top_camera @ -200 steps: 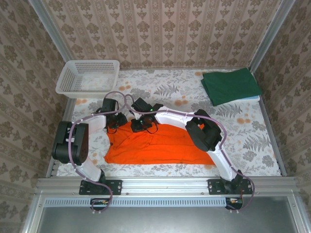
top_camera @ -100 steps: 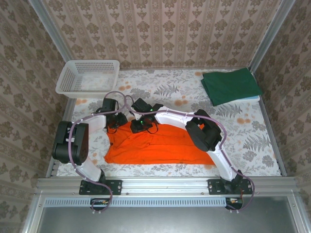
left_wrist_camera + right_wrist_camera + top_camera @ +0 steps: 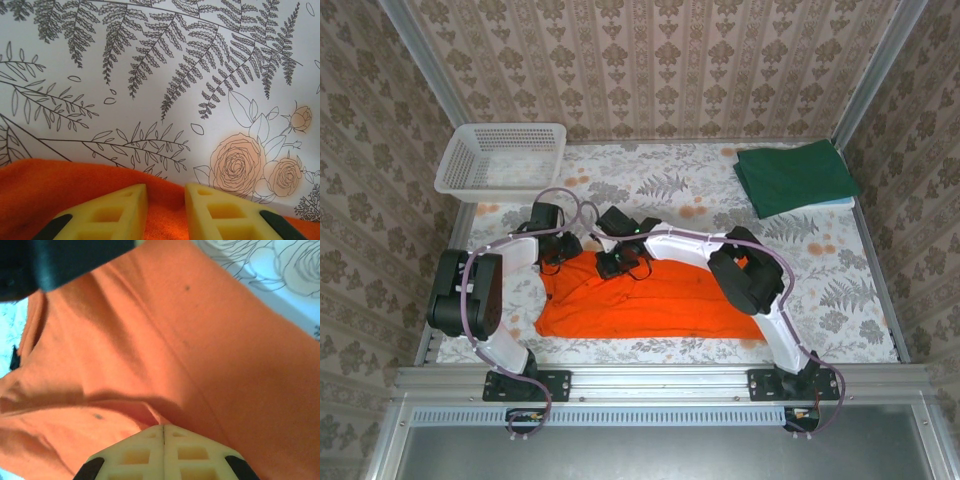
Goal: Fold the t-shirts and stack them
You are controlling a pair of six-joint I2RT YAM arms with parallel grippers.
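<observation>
While the right hand [image 3: 163, 427] clenches the orange t-shirt [image 3: 660, 300], the left hand [image 3: 166, 189] has an unclear hold; next, probably fold it nearward.

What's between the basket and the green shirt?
Nothing but bare floral tablecloth between the basket and the green shirt, as the top view shows.

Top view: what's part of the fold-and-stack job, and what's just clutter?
Job:
- orange t-shirt, spread out near the arms
- dark green t-shirt, folded, far right corner

Lying about:
- white basket, far left corner
- flowered tablecloth
</observation>
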